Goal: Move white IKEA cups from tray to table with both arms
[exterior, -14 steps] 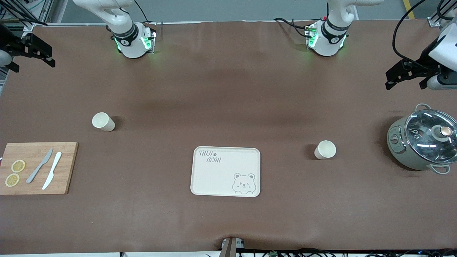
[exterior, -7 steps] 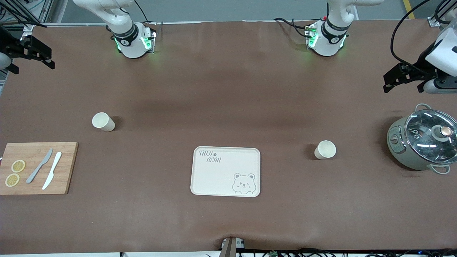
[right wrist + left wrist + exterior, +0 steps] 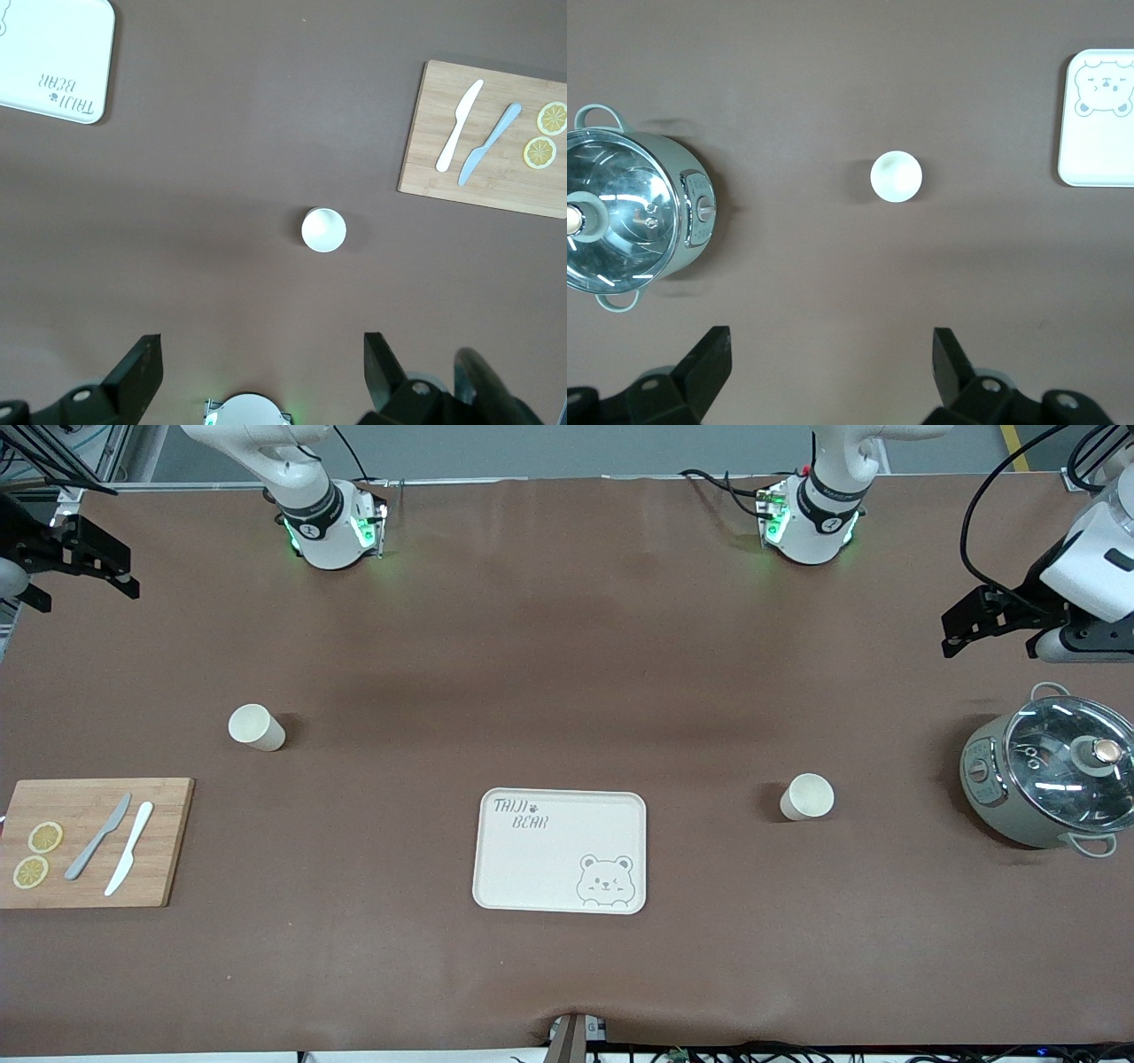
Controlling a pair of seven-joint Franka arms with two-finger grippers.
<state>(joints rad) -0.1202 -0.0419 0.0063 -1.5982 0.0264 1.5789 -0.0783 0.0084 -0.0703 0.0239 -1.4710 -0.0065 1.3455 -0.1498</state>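
On the counter [image 3: 567, 646] both white cups stand clear of the bare tray [image 3: 560, 851]: one cup [image 3: 256, 727] at its ten o'clock, the other cup [image 3: 807, 796] at three. Left end effector [image 3: 992, 620] and right end effector [image 3: 80, 562] hang wide open, empty, above the counter's ends. Task looks finished.

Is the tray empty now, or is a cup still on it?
Empty. The tray shows only its bear drawing and lettering; both cups stand upright on the table, apart from it.
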